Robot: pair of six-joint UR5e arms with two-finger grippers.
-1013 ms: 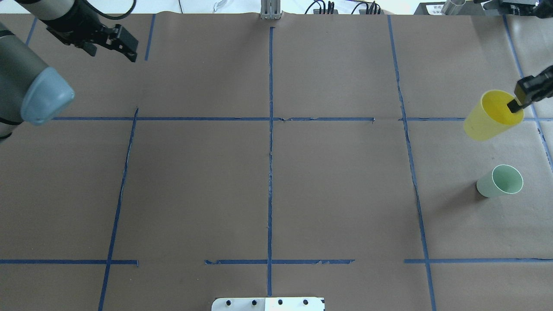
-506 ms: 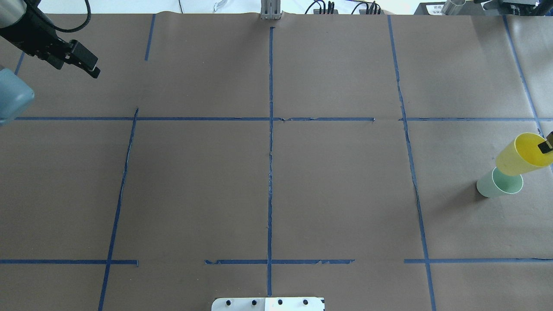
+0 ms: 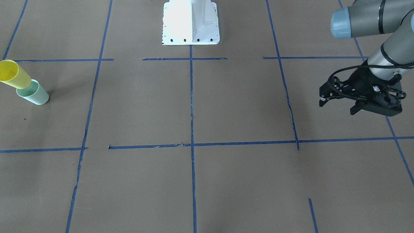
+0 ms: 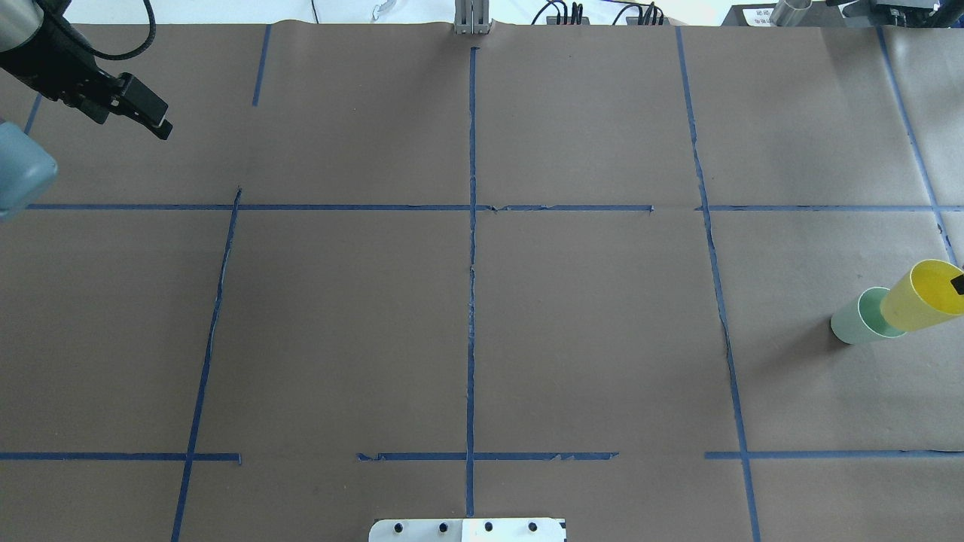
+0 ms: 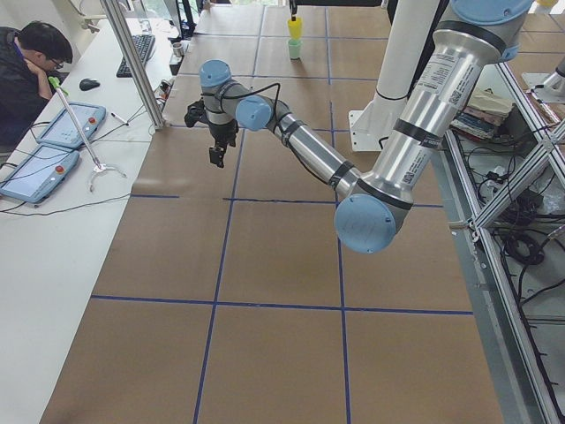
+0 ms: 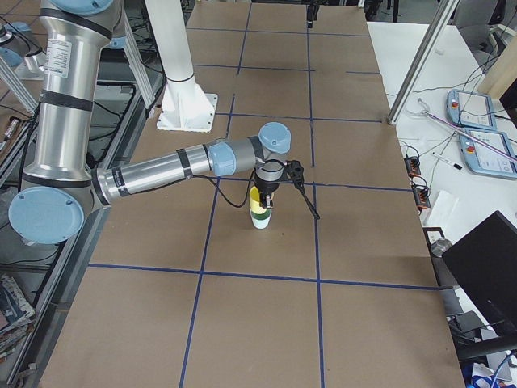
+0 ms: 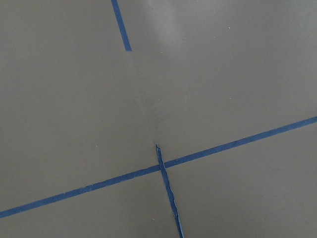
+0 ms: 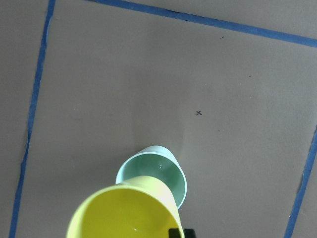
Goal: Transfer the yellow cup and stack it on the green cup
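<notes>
The yellow cup (image 4: 920, 297) hangs tilted from my right gripper (image 4: 957, 285), which is shut on its rim with one finger inside, at the table's right edge. Its base is at the mouth of the green cup (image 4: 856, 319), which stands upright on the paper. The right wrist view shows the yellow cup (image 8: 126, 213) overlapping the green cup's (image 8: 153, 167) rim. I cannot tell how deep it sits. In the front view the yellow cup (image 3: 13, 76) leans over the green one (image 3: 35, 94). My left gripper (image 3: 338, 107) is open and empty, far off at the left back (image 4: 153, 120).
Brown paper with blue tape lines (image 4: 471, 226) covers the table. The white robot base plate (image 3: 190, 22) is at the near middle edge. An operator (image 5: 31, 66) sits with tablets beyond the far side.
My right gripper carried the yellow cup toward the robot's side and lowered it onto the green cup's mouth. My left arm drew back to the left, then stayed still.
</notes>
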